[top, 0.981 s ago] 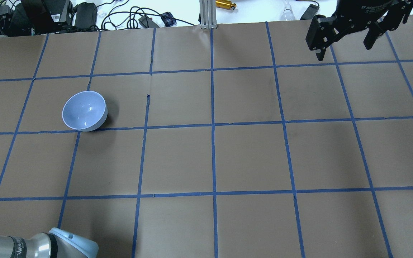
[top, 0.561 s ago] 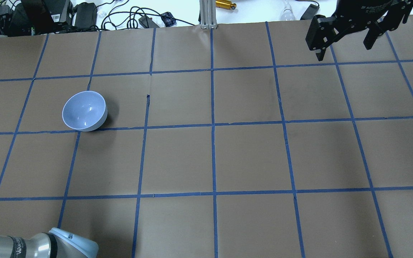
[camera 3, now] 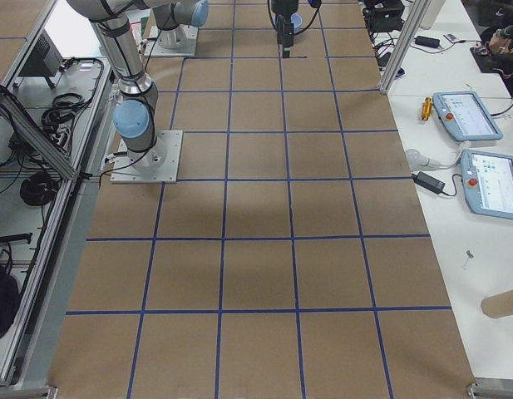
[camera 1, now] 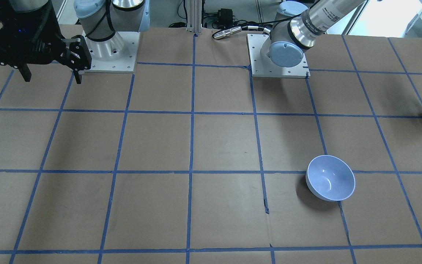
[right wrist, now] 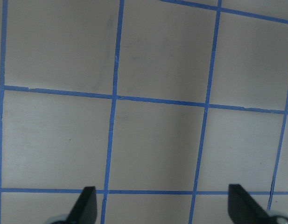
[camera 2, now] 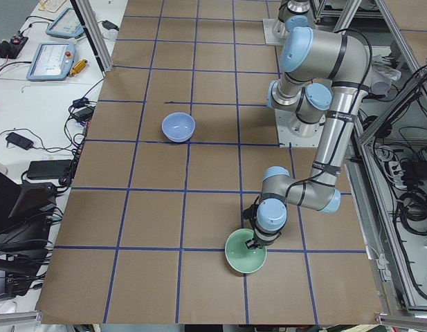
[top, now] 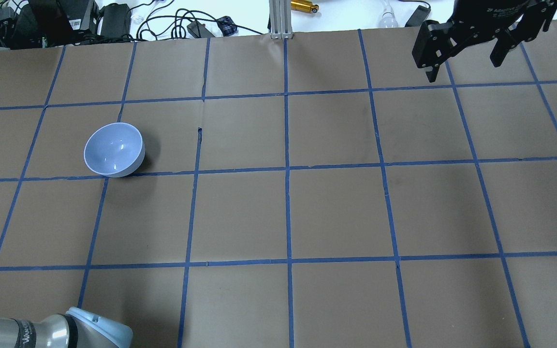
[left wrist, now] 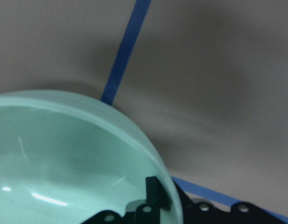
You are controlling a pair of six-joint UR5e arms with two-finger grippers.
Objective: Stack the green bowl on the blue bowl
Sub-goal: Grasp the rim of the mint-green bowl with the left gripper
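Seen from the table's left end, the nearest thing is the green bowl (camera 2: 245, 252), mouth up, on the brown paper table (camera 2: 213, 166) near its left end, over a line of the blue tape grid. The left gripper (camera 2: 255, 240) reaches down onto the rim on the robot's side. In the wrist view, one black finger (left wrist: 153, 191) sits inside the bowl against the wall and the other is hidden behind the wall, so the claw appears narrowly closed on the rim. Whether the bowl rests on the paper or is just lifted cannot be told. Farther along the table, well apart from it, the blue bowl (camera 2: 178, 126) stands upright and empty in open space, with nothing near it. Farthest off, at the table's opposite end, the right gripper (top: 463, 67) hangs above the paper with its jaws spread wide, holding nothing. The green bowl looks hard, rigid and glossy, so probably slick under the pads and likely to chip if dropped. It seems light enough for a one-sided rim pinch, though held that way it may tip. The thin rim is the only practical hold, and the similar size suggests it will nest snugly if lowered level and centred.
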